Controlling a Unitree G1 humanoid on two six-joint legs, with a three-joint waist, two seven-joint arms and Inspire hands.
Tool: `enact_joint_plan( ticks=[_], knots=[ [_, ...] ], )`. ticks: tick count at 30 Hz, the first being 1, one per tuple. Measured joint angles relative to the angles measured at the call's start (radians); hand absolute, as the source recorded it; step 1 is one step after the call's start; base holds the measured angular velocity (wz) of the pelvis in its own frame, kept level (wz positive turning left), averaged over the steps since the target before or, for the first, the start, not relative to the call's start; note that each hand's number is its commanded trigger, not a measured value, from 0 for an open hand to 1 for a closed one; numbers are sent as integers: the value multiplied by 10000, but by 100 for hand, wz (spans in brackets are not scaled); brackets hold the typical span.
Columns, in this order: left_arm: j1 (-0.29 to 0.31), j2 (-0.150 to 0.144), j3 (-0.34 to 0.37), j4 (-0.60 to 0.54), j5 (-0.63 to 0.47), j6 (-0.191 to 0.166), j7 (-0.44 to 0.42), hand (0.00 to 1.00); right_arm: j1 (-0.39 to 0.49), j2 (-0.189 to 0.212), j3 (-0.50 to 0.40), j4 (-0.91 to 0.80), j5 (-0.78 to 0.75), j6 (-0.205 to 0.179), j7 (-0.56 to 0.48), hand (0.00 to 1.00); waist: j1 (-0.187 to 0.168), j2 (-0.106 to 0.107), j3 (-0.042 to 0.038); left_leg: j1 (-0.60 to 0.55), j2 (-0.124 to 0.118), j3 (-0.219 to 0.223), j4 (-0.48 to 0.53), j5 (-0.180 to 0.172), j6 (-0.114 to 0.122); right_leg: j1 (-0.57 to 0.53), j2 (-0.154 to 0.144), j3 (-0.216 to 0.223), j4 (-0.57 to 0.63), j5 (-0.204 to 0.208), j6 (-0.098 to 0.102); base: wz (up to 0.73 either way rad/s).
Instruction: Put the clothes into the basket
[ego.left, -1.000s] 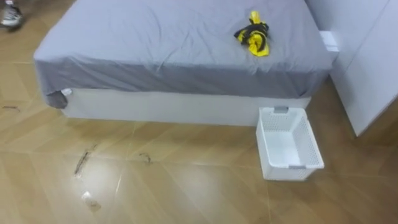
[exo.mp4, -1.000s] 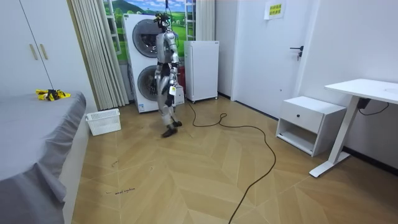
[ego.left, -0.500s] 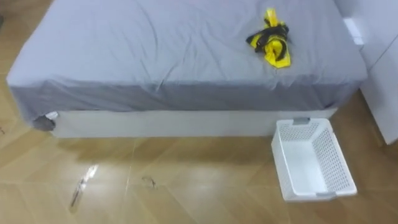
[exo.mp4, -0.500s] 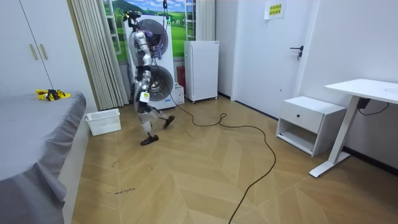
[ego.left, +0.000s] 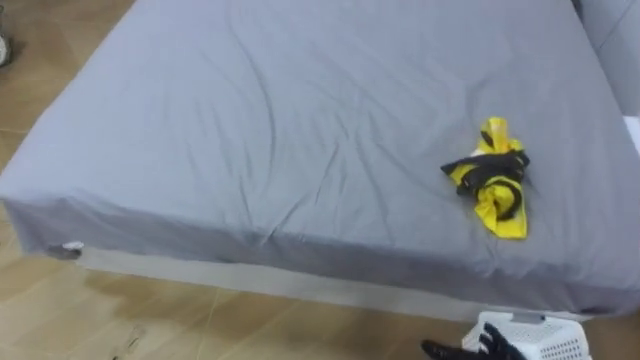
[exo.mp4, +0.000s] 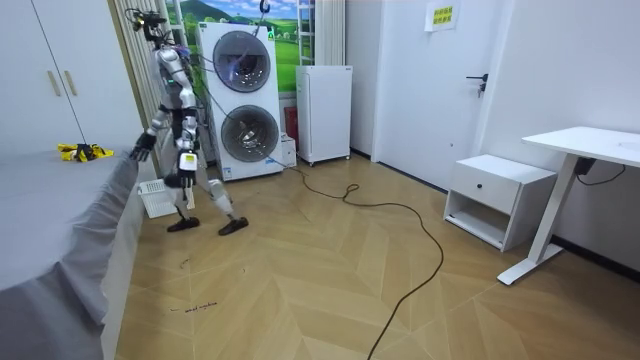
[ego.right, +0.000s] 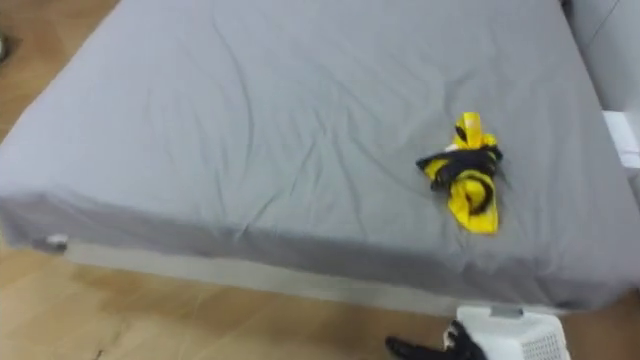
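Observation:
A yellow and black garment (ego.left: 490, 180) lies crumpled on the grey bed (ego.left: 260, 130), near its right front corner. The white slatted basket (ego.left: 535, 338) stands on the floor just below that corner, cut off by the view's lower edge. Dark fingers of my right hand (ego.left: 452, 350) reach in at the bottom, straight and spread, just left of the basket's rim and holding nothing. In the room view I stand mid-stride beside the bed, my right hand (exo.mp4: 140, 149) stretched toward the bed's edge and my left hand (exo.mp4: 186, 164) down by my hip. The garment (exo.mp4: 84, 152) lies well beyond the outstretched hand.
Wooden floor (ego.left: 150, 330) shows in front of the bed. A white cabinet (ego.left: 612, 30) stands at the bed's right. Stacked washing machines (exo.mp4: 240, 100) and a curtain (exo.mp4: 150, 90) are behind me, and a cable (exo.mp4: 400, 215) trails across the floor.
I have walked from the washing machines to the bed's side. The bed has moved closer in the left eye view, the basket has dropped to its bottom edge, and my right hand has come into sight.

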Motion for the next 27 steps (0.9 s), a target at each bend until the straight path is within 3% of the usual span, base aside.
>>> enact_joint_plan(
  ticks=[1, 2, 3, 4, 5, 6, 7, 8, 10, 12, 13, 17, 19, 21, 22, 25, 26, 27],
  knots=[
    [38, 45, 42, -221, -5, -130, -23, 0, 99, 32, -216, -151, 58, 52, -112, 0, -120, -243, 102, 112, -68, 299, 483, 182, 363, -518, -377, -199, 1510, -497, 319, 81],
    [310, 268, 51, -529, -14, -290, -18, 0, 401, 100, -199, -640, 113, 129, -119, 0, 33, -437, -138, -23, -6, 577, 1228, 79, 211, -461, -253, -242, 690, -511, 458, 60],
    [488, 396, 46, -596, -42, -293, -21, 0, 482, 107, -105, -907, 111, 129, -99, 0, 106, -602, -165, -37, -49, 850, 1635, 30, 138, -270, -194, -260, 91, -122, 400, 13],
    [689, 383, 53, -542, -45, -190, -22, 0, 545, -14, -121, -1196, 130, 122, -70, 0, 83, -541, -230, 34, 20, 1200, 2410, -132, 121, 98, 50, -486, -331, -300, -233, -13],
    [819, 265, 58, -557, -49, -161, -9, 0, 485, -109, -131, -1395, 106, 136, -98, 0, 71, -309, -264, -179, 394, 1077, 3413, -111, 92, 488, 422, -448, -639, -489, -292, -20],
    [846, 222, 72, -559, -57, -152, -29, 0, 500, -124, -133, -1596, 57, 134, -99, 0, 54, -188, -249, -392, 556, 979, 4041, -67, 54, 623, 569, -354, -816, -624, -182, -41],
    [872, 173, 193, -562, -52, -145, -63, 0, 544, -97, -89, -1930, -97, 159, -75, 0, -7, -112, -206, -890, 755, 771, 5202, 266, 14, 776, 830, -151, -929, -726, -343, -43],
    [902, 160, 333, -571, -54, -138, -106, 0, 667, -95, 67, -2165, -285, 195, -74, 0, -137, -64, -234, -1385, 697, 395, 6080, 567, -119, 893, 885, -35, -946, -878, -469, -38],
    [848, 185, 445, -649, -92, -150, -102, 0, 732, -102, 151, -2240, -457, 222, -108, 0, -394, -213, -181, -2108, 640, 371, 6693, 508, -92, 1108, 887, 144, -1017, -1046, -560, -21],
    [776, 203, 464, -669, -124, -175, -105, 0, 785, -123, 248, -2414, -380, 261, -251, 0, -451, -268, -177, -2652, 522, 536, 6643, 398, 56, 1331, 913, 352, -1161, -1103, -596, -36],
    [734, 203, 477, -692, -168, -194, -107, 0, 813, -140, 301, -2576, -360, 263, -415, 0, -403, -355, -169, -2994, 277, 597, 6318, 363, 115, 1451, 968, 645, -1242, -1121, -618, -60],
    [865, 166, 652, -767, -258, -214, -82, 0, 645, -245, 314, -2696, -725, 256, -1009, 0, -337, -572, -203, -3699, -360, 498, 3942, 374, 219, 1661, 1042, 1260, -1620, -1135, -553, -53],
    [960, 151, 650, -773, -278, -214, -8, 0, 628, -306, 373, -2844, -738, 263, -1395, 0, -315, -589, -241, -3760, -511, 483, 3020, 447, 210, 1775, 1182, 1510, -1785, -1159, -456, -44],
    [1083, 151, 652, -721, -274, -215, 110, 0, 619, -308, 412, -3065, -754, 263, -1717, 0, -380, -654, -325, -3808, -672, 357, 2338, 867, 441, 1921, 1203, 1628, -2018, -1163, -305, -31],
    [1123, 147, 656, -655, -269, -214, 120, 0, 619, -327, 396, -3067, -882, 263, -1880, 0, -413, -712, -362, -3747, -786, 329, 1932, 1154, 493, 2047, 1203, 1707, -2167, -1168, -96, -14],
    [1121, 123, 656, -547, -247, -206, 135, 0, 628, -351, 221, -3066, -1134, 296, -2309, 0, -421, -714, -369, -3430, -1007, 332, 1316, 1776, 615, 2322, 1235, 1720, -2435, -1256, 123, -4],
    [1073, 123, 641, -544, -240, -179, 183, 0, 621, -350, 206, -3081, -1166, 332, -2515, 0, -410, -693, -377, -3317, -1075, 307, 1234, 2151, 714, 2357, 1284, 1728, -2506, -1308, 214, 5],
    [1033, 126, 638, -517, -243, -165, 218, 0, 617, -346, 211, -3090, -1214, 340, -2624, 0, -412, -679, -386, -3272, -1074, 298, 1169, 2173, 785, 2360, 1315, 1728, -2555, -1332, 256, 10]
  ],
)
